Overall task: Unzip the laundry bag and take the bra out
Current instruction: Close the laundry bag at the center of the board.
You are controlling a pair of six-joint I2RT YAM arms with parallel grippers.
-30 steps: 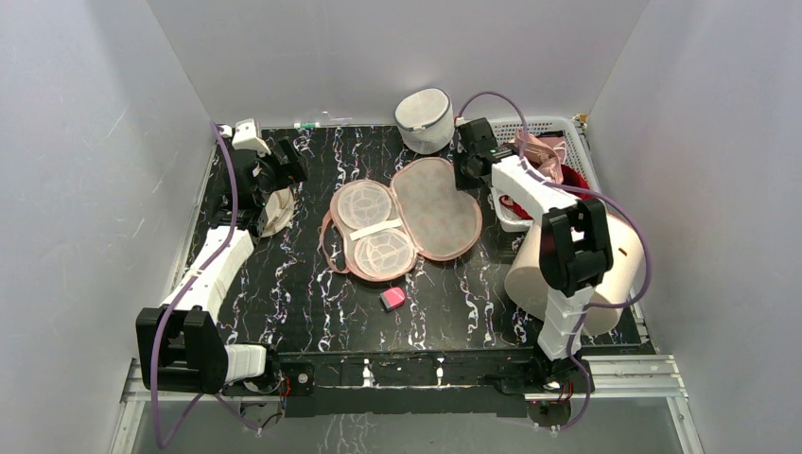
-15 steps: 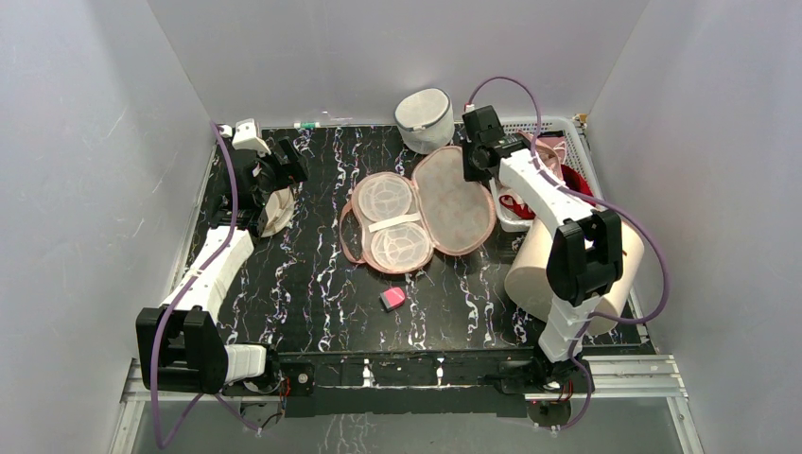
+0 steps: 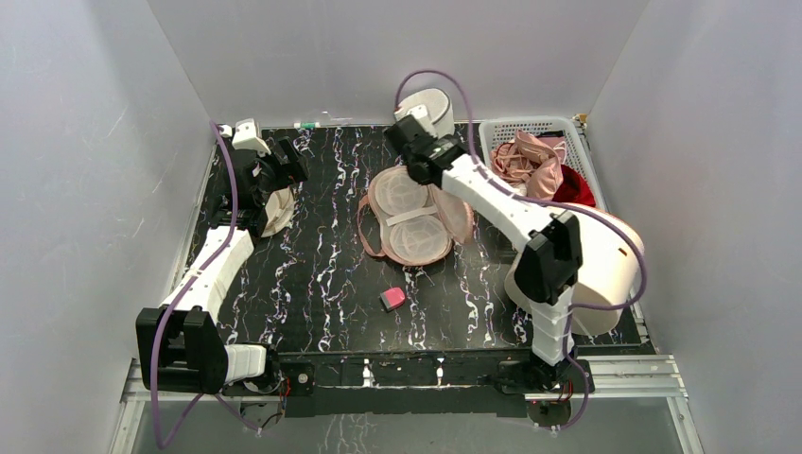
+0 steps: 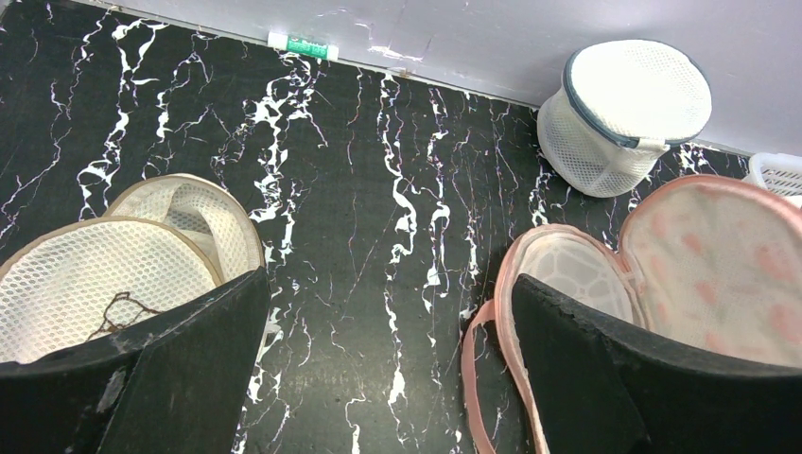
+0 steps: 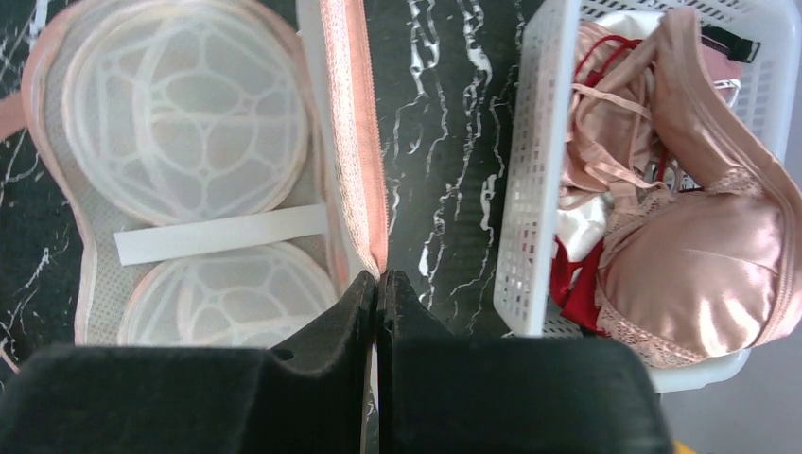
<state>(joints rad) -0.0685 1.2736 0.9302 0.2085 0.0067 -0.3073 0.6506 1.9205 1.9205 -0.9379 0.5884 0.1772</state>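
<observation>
Black marbled table (image 3: 312,274) under both arms. Large cream cylinder (image 3: 605,274) lies well behind the right gripper (image 5: 378,279), beside that arm's base.

White basket (image 5: 534,142) sits just right of the right gripper. The bra (image 5: 700,255) lies in it, on top of a dark red garment (image 5: 567,274), apart from the fingers.

Laundry bag (image 5: 189,161) is unzipped. Its mesh-cup half lies flat to the left of the right gripper and its printed lid is tipped up on edge. I read the right jaws as fully closed, pinching the lid's rim.

White mesh bag (image 4: 624,104) is ahead and right of the left gripper (image 4: 388,378). Left jaws are spread wide with nothing between them. Cream pouch (image 4: 104,274) lies at its left finger.

Small pink object (image 3: 392,299) lies well behind the right gripper
</observation>
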